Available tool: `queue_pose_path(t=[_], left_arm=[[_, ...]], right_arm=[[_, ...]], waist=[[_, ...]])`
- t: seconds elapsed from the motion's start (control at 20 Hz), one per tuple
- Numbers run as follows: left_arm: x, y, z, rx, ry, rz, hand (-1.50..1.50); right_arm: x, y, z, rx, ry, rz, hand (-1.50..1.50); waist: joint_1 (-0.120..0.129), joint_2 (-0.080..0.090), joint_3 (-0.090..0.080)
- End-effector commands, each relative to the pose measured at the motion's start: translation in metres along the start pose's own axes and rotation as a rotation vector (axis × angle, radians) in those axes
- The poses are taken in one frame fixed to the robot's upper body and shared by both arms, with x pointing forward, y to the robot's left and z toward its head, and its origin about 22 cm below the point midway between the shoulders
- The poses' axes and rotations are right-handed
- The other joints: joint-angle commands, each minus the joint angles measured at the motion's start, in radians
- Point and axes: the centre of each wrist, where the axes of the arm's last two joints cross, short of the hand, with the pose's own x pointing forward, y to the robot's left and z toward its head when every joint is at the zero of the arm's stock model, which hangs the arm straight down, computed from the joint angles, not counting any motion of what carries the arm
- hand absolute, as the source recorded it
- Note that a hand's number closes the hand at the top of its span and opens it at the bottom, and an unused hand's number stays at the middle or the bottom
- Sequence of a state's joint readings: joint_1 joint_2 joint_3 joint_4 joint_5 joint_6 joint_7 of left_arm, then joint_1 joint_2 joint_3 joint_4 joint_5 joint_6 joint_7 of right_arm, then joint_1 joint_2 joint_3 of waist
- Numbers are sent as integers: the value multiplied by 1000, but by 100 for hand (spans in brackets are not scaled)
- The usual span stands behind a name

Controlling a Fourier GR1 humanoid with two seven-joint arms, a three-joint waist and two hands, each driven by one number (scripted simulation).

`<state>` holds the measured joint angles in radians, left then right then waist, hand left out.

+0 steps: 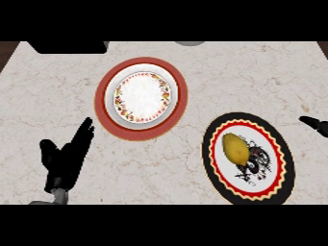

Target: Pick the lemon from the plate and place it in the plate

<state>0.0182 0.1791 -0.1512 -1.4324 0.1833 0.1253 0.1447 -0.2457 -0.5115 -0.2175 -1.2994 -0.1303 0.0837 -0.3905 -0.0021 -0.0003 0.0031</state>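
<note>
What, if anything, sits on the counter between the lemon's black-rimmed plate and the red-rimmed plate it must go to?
Nothing visible does. The lemon lies uncovered on the black-rimmed plate, and only bare counter separates it from the red-rimmed plate, whose white centre holds nothing. The right hand at the right edge also has bare counter before the lemon.

so the counter (45, 101) is a pale marbled stone top with two plates sitting right on it, a red-rimmed plate (141, 99) with a flowery white middle toward the back and a black-rimmed plate (251, 158) with a red zigzag ring near the front right, well apart
</note>
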Motion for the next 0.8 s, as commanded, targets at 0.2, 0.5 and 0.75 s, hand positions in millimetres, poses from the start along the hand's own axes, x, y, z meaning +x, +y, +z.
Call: queue_pose_path(t=[0.2,0.5,0.75], left_arm=[[-3,-5,-5,-12,61,16,0],[-9,-6,3,-4,61,19,0],[-3,-10,3,-9,53,6,0]], right_arm=[[29,-6,-9,392,144,300,-150],[67,18,-11,528,208,433,-150],[84,60,-7,583,262,526,-150]], waist=[[0,-2,-6],[-4,-4,-5],[5,-2,-4]])
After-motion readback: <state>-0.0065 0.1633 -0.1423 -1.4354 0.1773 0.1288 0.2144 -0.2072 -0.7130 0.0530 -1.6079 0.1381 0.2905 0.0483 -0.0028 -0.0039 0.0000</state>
